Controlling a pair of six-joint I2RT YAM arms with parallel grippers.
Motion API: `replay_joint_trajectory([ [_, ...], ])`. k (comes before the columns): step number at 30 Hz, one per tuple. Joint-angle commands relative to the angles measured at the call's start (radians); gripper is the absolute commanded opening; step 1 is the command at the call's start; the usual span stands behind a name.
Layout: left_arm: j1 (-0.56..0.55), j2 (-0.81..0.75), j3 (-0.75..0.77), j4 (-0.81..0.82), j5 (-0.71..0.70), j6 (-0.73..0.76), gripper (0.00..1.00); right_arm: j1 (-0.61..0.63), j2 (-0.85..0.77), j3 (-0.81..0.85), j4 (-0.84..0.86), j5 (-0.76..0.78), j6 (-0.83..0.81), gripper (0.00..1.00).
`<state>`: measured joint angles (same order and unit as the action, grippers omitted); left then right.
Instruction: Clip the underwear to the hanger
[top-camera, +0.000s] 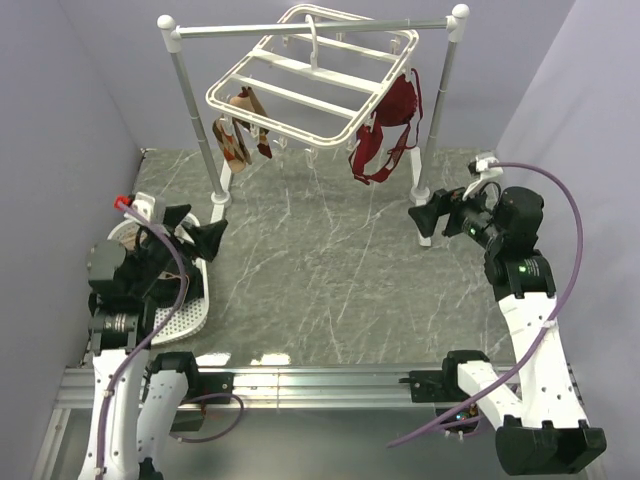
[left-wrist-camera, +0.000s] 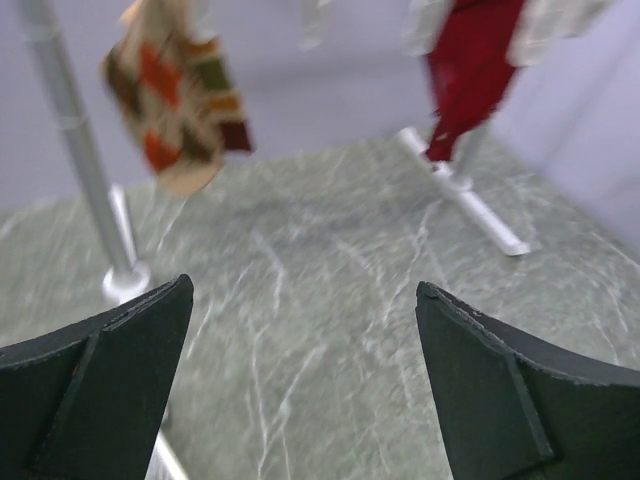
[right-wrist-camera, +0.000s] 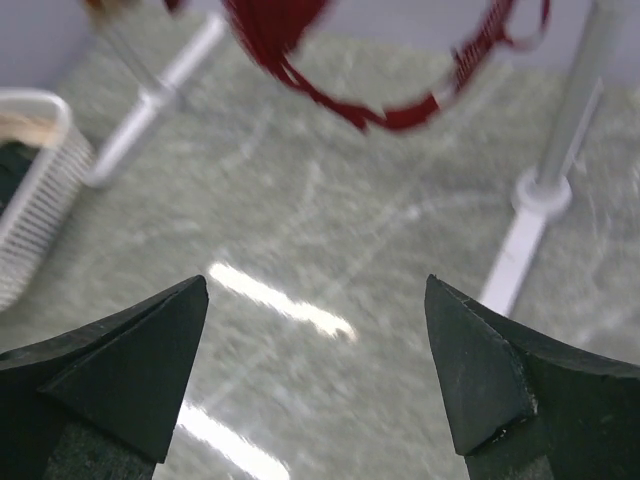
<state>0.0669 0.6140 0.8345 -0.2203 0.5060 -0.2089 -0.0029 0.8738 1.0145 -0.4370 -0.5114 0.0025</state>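
My left gripper (left-wrist-camera: 305, 295) and right gripper (right-wrist-camera: 315, 290) are wide open and empty, ready to grab; the hanger (top-camera: 310, 90) hangs over the surface's far edge for clipping, and the underwear (right-wrist-camera: 8, 168), I think, is that dark bit in the basket (right-wrist-camera: 38, 215) by the left edge.

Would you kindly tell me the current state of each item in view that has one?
Left pincer: open, empty.
Right pincer: open, empty.
Hanger: hung by its hook on the rail.
Red bra: hanging from the hanger's right side.
Patterned garment: hanging from the hanger's left side.
Basket: upright, partly hidden.
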Motion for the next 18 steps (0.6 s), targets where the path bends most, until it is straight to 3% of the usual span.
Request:
replay_joint_trajectory([
  [1,-0.036,-0.057,-0.072,0.257,0.109,0.008,0.99,0.033,-0.004,0.067,0.189,-0.079,0.151,0.95],
  [4,-0.113,-0.045,-0.124,0.33,0.08,0.084,0.99,0.11,0.031,0.119,0.242,-0.04,0.232,0.94],
  [9,-0.283,0.036,-0.137,0.413,0.016,0.261,0.99,0.247,0.141,0.252,0.265,0.025,0.223,0.93],
  [13,-0.522,0.099,-0.143,0.483,-0.075,0.391,0.98,0.288,0.217,0.308,0.328,0.034,0.211,0.93],
  [18,-0.847,0.162,-0.155,0.643,-0.289,0.52,0.91,0.333,0.29,0.369,0.369,0.079,0.209,0.91],
])
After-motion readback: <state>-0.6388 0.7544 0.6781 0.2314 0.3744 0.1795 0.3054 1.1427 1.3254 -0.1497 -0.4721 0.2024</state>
